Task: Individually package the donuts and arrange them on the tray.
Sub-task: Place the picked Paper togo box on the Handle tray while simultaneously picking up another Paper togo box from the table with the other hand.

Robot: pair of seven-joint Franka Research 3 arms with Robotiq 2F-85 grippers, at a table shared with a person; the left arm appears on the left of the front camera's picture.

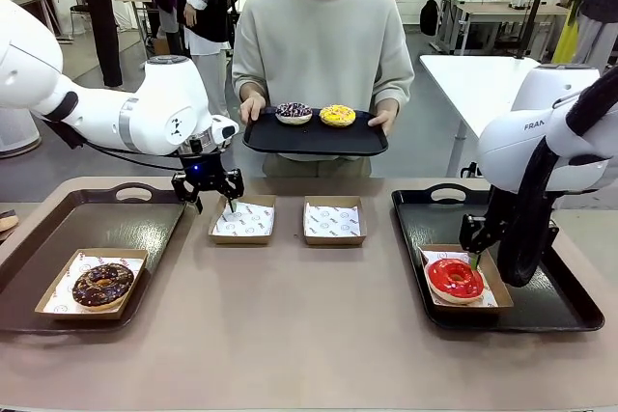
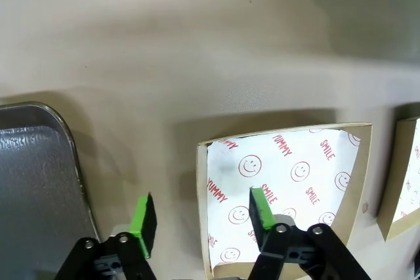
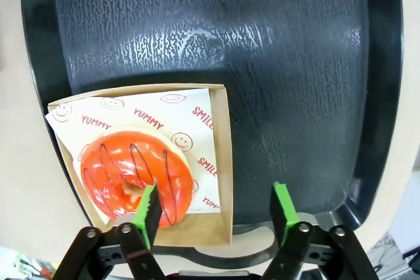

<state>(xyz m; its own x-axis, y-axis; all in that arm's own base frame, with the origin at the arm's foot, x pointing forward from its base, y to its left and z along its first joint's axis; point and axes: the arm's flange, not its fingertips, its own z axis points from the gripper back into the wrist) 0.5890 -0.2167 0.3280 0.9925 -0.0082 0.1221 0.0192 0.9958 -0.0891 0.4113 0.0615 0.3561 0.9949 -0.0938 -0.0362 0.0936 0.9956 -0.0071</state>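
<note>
On the beige worktop (image 1: 309,335), we saw the left hand (image 1: 214,206) (image 2: 200,211) pointing down at an empty square brown cardboard box (image 1: 243,219) (image 2: 282,188). Its green pads were apart astride the box's wall and gripped nothing. The right hand (image 1: 473,258) (image 3: 216,204) hung open over the right black plastic tray (image 1: 541,287) (image 3: 295,63), one pad above the glossy red ring donut (image 1: 454,279) (image 3: 136,176) in its box there. The paper liners read "YUMMY" and "SMILE" in red among smiley faces, and the right arm showed "FRAN". The dark chocolate ring donut (image 1: 102,284) lay boxed on the left tray (image 1: 116,219). Across the worktop a person held a black serving tray (image 1: 314,142) carrying the sprinkled chocolate donut (image 1: 294,112) and the yellow sprinkled donut (image 1: 337,115). Other tables stood beyond.
</note>
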